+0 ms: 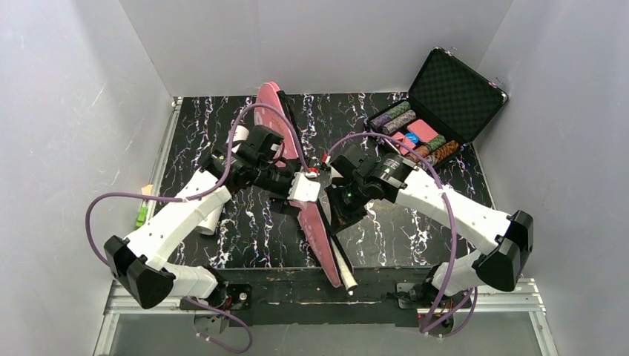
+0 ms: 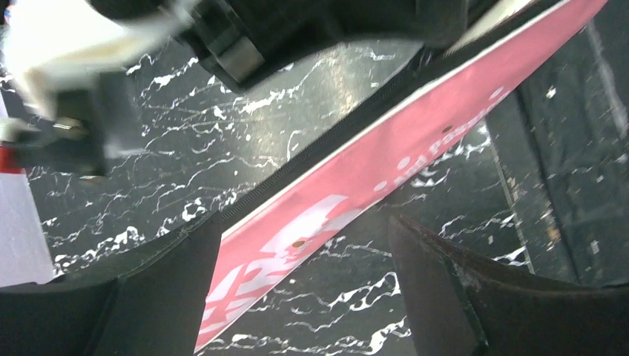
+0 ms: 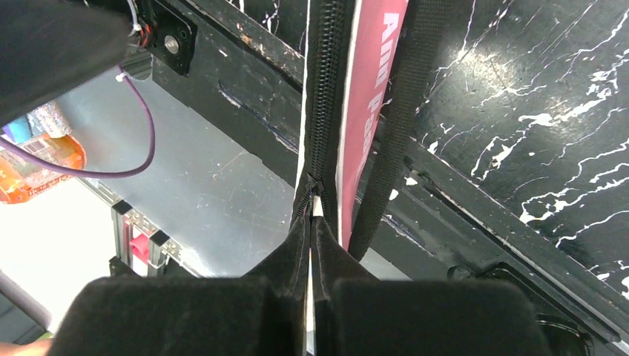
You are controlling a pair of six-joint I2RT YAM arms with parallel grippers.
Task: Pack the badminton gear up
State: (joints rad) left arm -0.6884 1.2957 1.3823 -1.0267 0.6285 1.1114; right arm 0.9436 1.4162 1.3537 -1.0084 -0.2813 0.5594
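The pink bag (image 1: 319, 230) is held up on its side over the table (image 1: 423, 237), reaching its near edge. The right gripper (image 3: 311, 231) is pinching its zip tab (image 3: 315, 204) tight; the left gripper (image 2: 297, 263) is hanging open over it, empty. Pulling slowly, straight along the zip, looks best.

Pink racket bag (image 1: 320, 233), black zip (image 3: 323, 89), white-veined black table (image 1: 252, 230).

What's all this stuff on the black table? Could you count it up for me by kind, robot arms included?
Robot arms: 2 (left arm, right arm)
Pink racket bag: 1
White tube: 1
White rod-like end at the bag's near tip: 1
Open black case holding chip rolls: 1 (rolls too small to count)
Total: 6
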